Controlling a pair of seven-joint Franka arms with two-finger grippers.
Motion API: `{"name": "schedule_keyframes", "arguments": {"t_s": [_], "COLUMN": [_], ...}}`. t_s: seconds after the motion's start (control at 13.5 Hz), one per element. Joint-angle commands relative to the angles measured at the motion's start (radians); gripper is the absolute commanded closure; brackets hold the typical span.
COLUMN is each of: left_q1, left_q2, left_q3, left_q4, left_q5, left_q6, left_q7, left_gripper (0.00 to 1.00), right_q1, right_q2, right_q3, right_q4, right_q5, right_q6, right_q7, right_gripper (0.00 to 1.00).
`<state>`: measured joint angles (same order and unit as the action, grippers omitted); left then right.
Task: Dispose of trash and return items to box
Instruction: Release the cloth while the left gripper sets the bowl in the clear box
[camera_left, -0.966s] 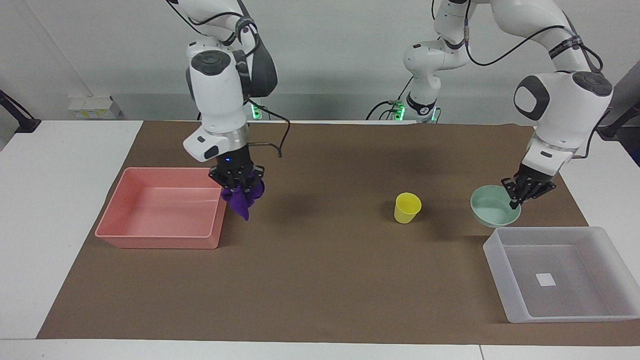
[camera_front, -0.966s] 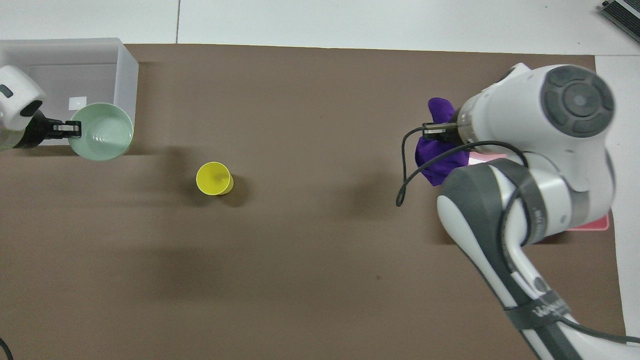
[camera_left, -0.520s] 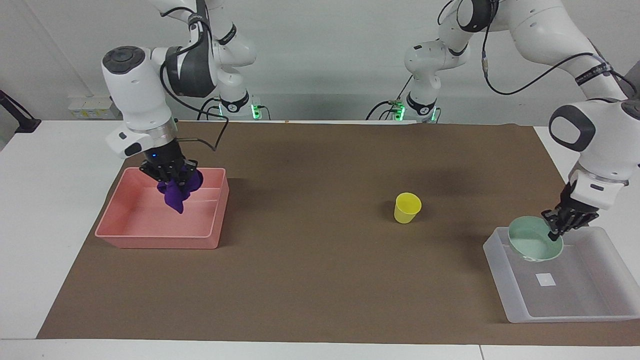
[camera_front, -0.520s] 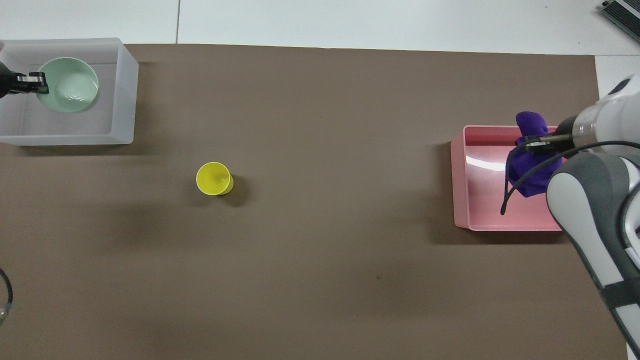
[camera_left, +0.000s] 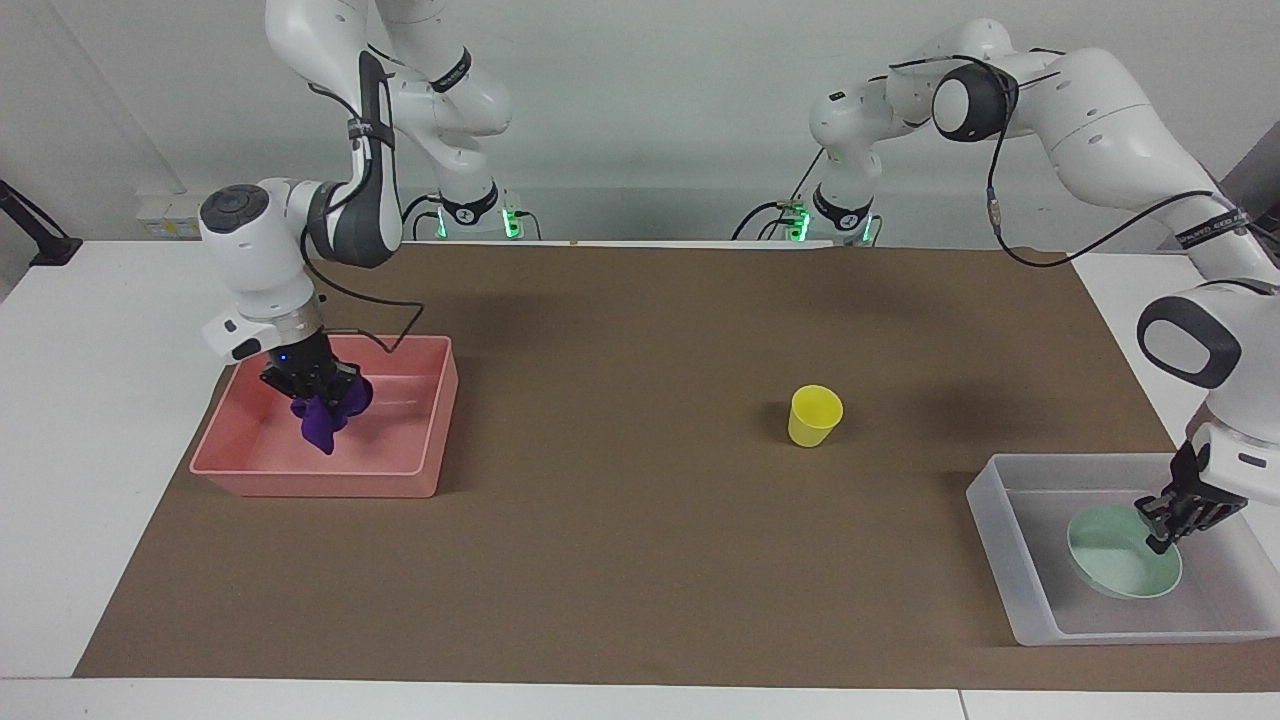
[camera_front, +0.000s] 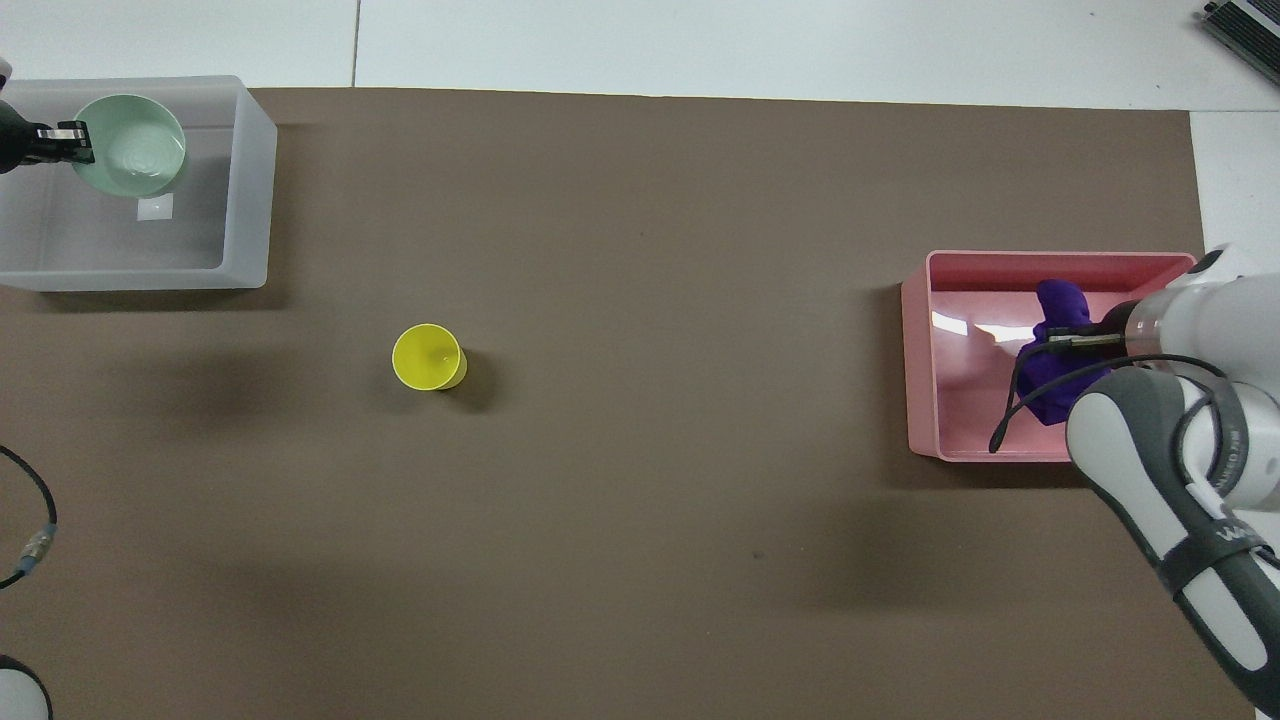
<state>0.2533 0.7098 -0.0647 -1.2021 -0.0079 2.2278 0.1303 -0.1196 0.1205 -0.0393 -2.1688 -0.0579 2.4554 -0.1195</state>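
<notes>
So in the last second the right gripper (camera_left: 313, 389) carries the purple cloth wad (camera_left: 322, 417) from beside the pink bin (camera_left: 425, 445) to right over it, then dips low inside the walls, cloth hanging close to the floor. Meanwhile the left gripper (camera_left: 1168, 528) swings the mint-green bowl (camera_left: 1115, 568) off the brown mat, over the translucent box (camera_left: 1005, 545), and sinks it down inside, tilted, rim pinched.
</notes>
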Motion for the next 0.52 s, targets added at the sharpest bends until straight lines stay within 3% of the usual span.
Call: {"name": "schedule_keyframes", "arguments": {"t_s": [0.0,0.15,0.22,0.3,0.37,0.45], "left_q1": [0.006,0.007,0.012,0.018,0.021,0.023], "left_q2": [0.017,0.007,-0.015,-0.029,-0.041,-0.049], "left_q3": [-0.006,-0.006,-0.006,-0.006,-0.006,-0.007], "left_q4": [0.001,-0.052,-0.107,-0.144,-0.174,-0.183], "left_q5": [0.075,0.103,0.103,0.103,0.101,0.103], "left_q6": [0.016,0.064,0.084,0.107,0.119,0.115], "left_q7": [0.017,0.015,0.015,0.015,0.017,0.017], "left_gripper": [1.0,1.0,1.0,1.0,1.0,1.0], "right_q1": [-0.012,-0.011,-0.009,-0.009,-0.009,-0.005], "right_q2": [0.017,0.024,0.036,0.044,0.044,0.039], "right_q3": [0.015,0.015,0.015,0.015,0.015,0.013], "right_q4": [-0.058,-0.062,-0.062,-0.06,-0.057,-0.051], "right_q5": [0.021,0.041,0.041,0.041,0.041,0.041], "right_q6": [0.085,0.089,0.091,0.096,0.093,0.093], "right_q7": [0.004,0.021,0.023,0.024,0.024,0.024], "right_gripper": [1.0,1.0,0.78,0.21,0.0,0.0]}}
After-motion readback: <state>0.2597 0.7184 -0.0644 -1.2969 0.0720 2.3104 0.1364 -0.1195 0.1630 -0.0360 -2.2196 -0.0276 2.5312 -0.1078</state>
